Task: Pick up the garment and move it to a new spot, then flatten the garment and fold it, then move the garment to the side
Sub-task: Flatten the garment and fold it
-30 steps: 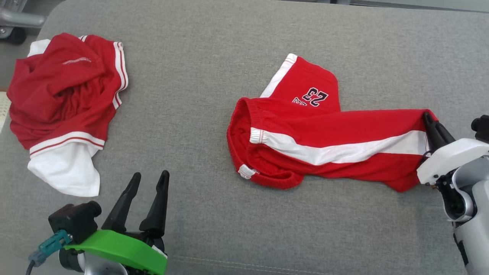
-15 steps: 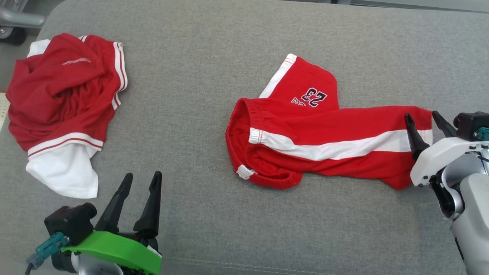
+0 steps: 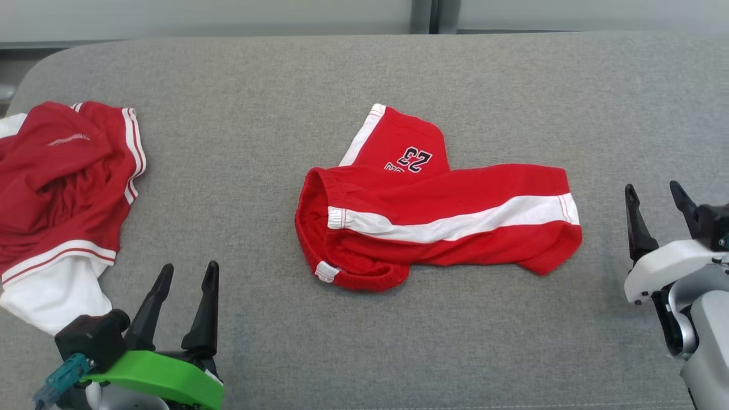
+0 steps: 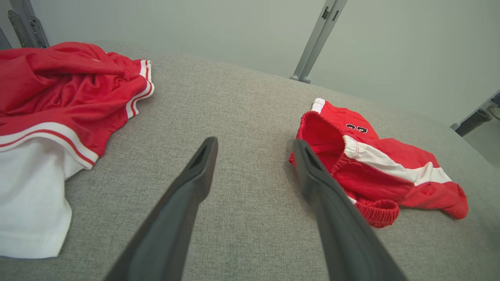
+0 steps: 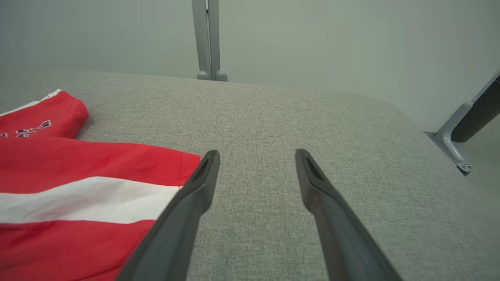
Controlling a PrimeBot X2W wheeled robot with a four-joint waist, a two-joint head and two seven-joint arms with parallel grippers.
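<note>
Fingers (image 3: 636, 225) of the right pincer (image 3: 652, 189) stand spread wide, released, with only the bare grey woven fabric surface (image 3: 256, 142) between them. They grip nothing and touch no cloth. Their tips hang clear above that surface. The red cloth shorts (image 3: 433, 222), with a white side stripe and a dark "23" printed on one leg, lie spread on the surface to this pincer's left, clear of it. The nearest part is the hemmed end of the striped leg, which points toward the pincer's left finger. In the head view a strip of bare grey shows between hem and finger. In the right wrist view the same hem sits just beside the left finger, partly hidden behind it. The second leg, the one with the number, shows beyond the striped leg, farther left and ahead of the pincer. The elastic waistband is the end farthest from it.

The left pincer (image 3: 190, 266) is likewise released, its two dark fingers (image 3: 204, 310) parted and empty over bare grey. The shorts lie ahead of it and to its right, waistband end nearest, well apart from the fingertips. A crumpled red-and-white jersey top (image 3: 57, 188) lies ahead and to its left, also untouched.
</note>
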